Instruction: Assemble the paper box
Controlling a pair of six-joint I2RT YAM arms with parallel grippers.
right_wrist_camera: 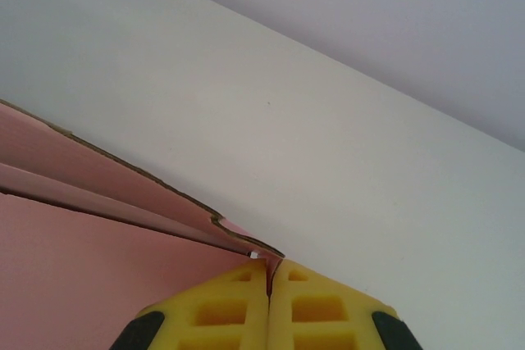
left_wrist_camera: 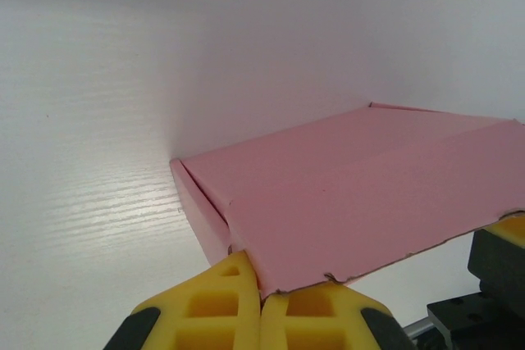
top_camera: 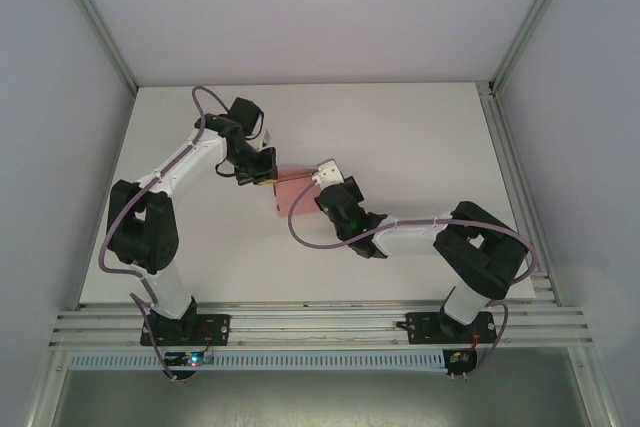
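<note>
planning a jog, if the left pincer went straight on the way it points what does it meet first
The left pincer is shut on the thin pink card box, so it pushes that; beyond, probably white tabletop.

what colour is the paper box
Plain pink; the paper box shows best in the left wrist view.

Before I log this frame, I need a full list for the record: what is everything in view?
paper box: one, pink, partly folded, mid-table between the hands
table: one, white, under everything
frame rails: silver, along the near edge
cables: two, purple, one along each arm
arms: two, black and white, bolted at the near edge
left hand: yellow fingers, shut on the paper box
right hand: yellow fingers, shut on the paper box
</note>
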